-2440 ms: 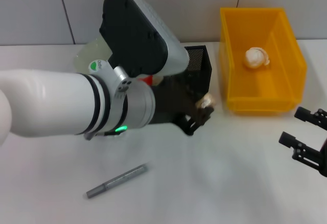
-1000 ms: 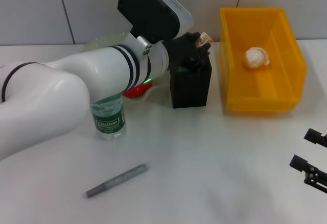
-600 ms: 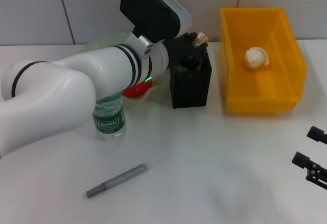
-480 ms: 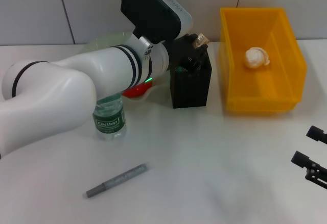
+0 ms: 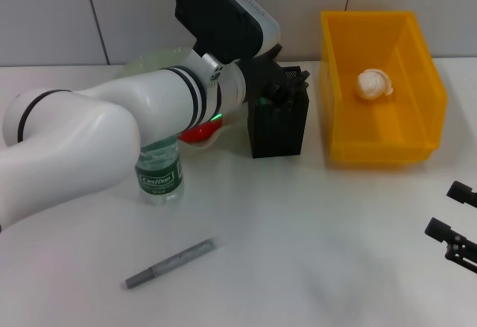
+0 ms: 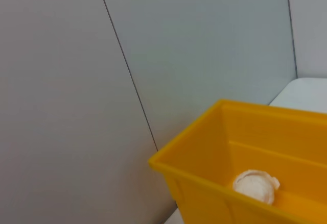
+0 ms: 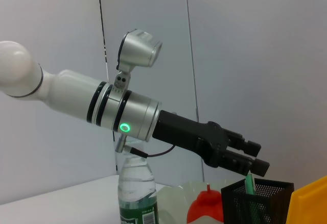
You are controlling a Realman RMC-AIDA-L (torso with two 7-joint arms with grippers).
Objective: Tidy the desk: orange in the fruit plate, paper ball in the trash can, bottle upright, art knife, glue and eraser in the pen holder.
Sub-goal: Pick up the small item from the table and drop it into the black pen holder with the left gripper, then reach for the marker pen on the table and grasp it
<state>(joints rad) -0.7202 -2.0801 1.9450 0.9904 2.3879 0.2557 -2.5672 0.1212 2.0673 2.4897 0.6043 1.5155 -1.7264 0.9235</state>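
Left gripper (image 5: 287, 83) poised over the black mesh pen holder (image 5: 278, 122), fingers (image 7: 249, 157) parted, nothing held. Right gripper (image 5: 456, 226) parked near right, open, empty. Paper ball (image 5: 375, 83) in yellow trash can (image 5: 417, 122); bottle (image 5: 159, 174) upright; art knife (image 5: 170, 264) lying near left.

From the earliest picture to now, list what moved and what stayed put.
The left gripper carried a small beige item from in front of the pen holder up over its top; the item is no longer between the fingers, apparently dropped inside. The right gripper drew back toward the table's edge. Unchanged: paper ball in the yellow bin, grey art knife on the table, bottle upright.
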